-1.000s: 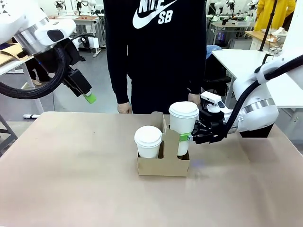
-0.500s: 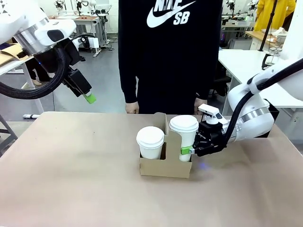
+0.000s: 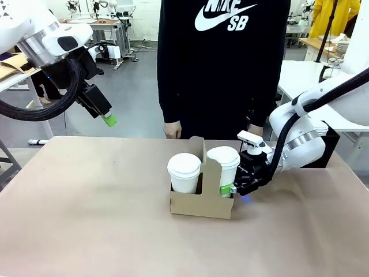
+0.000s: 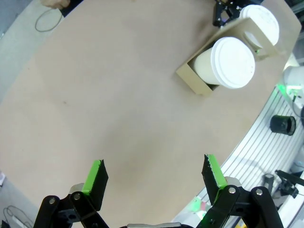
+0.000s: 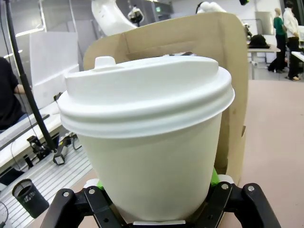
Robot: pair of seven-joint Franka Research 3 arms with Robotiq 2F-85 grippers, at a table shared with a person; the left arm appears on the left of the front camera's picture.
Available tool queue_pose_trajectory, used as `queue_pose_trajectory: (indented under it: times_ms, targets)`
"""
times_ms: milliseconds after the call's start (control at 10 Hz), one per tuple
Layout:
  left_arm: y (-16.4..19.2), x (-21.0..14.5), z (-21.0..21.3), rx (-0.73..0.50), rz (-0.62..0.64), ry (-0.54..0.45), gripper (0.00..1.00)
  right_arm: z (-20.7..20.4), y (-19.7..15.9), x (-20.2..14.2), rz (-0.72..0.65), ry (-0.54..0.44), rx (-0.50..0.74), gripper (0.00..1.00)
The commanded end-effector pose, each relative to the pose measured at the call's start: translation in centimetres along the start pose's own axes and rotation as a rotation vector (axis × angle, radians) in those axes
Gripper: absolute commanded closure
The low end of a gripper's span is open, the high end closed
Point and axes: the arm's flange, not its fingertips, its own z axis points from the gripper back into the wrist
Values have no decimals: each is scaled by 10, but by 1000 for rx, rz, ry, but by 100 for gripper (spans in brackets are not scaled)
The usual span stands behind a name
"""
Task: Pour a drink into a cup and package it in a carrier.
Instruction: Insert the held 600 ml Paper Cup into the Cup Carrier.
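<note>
The brown cardboard carrier [image 3: 199, 206] stands mid-table with its handle tab upright. The white lidded cup [image 3: 223, 157] sits in its right slot, and my right gripper [image 3: 229, 187] is shut on the cup's side, low down by the carrier's rim. Up close, the cup [image 5: 147, 142] stands between the right gripper [image 5: 156, 211] fingers, with the carrier [image 5: 228, 57] wall behind it. Another lidded cup [image 3: 184, 172] fills the left slot. My left gripper [image 3: 106, 118] hangs open, high above the table's far left. From there the left gripper [image 4: 153, 164] looks down on the carrier [image 4: 190, 78] and the cup [image 4: 260, 21]. The drink is out of view.
A person in a black top stands at the far edge, with one hand [image 3: 172, 131] and the other hand [image 3: 253, 128] near the table behind the carrier. Bare brown tabletop [image 3: 86, 213] stretches to the left and in front of the carrier.
My right gripper has lowered the cup into the carrier's right slot. The person has shifted to the right. The left arm has not moved.
</note>
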Motion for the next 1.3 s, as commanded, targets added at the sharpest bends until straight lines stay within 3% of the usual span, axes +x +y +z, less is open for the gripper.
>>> queue_pose_trajectory:
  times_ms: [0,100,800,1200]
  targets:
    - [0,-2,1,4,-3,11,0,3,-5,-10,62,23,26,20]
    - [0,-2,1,4,-3,11,0,6,-4,-10,79,38,17,0]
    - [0,-2,1,4,-3,11,0,39,36,36,108,144,-87,0]
    - [0,-2,1,4,-3,11,0,74,94,72,25,248,-428,0]
